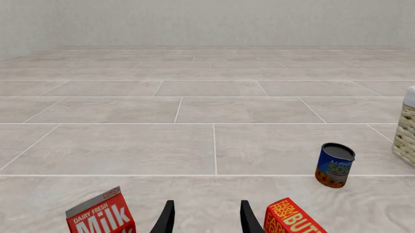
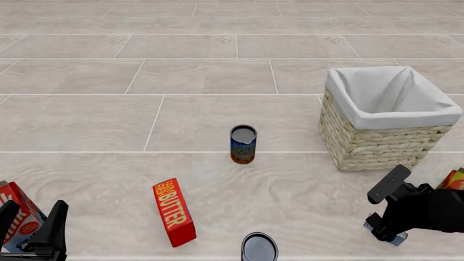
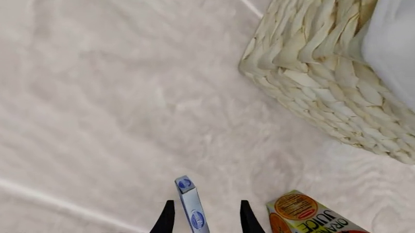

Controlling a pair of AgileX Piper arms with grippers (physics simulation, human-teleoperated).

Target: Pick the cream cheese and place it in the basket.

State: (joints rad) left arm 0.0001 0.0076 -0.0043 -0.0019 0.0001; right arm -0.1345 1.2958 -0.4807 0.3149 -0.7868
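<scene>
1. The cream cheese [image 3: 191, 206] is a small thin box, light blue and white with dark blue oval logos. It stands on a narrow edge, some way in front of the basket's near left corner.
2. The basket [image 2: 377, 144] is square woven tan wicker with a white cloth liner folded over the rim; it stands upright on the right side.

The cream cheese [image 3: 192, 206] is cut off by the right wrist view's edge and mostly hidden behind the right arm in the front view. The milk carton [image 1: 102, 214], butter box [image 1: 292, 218] and orange juice carton [image 3: 314, 215] are also cropped by frame edges.
</scene>
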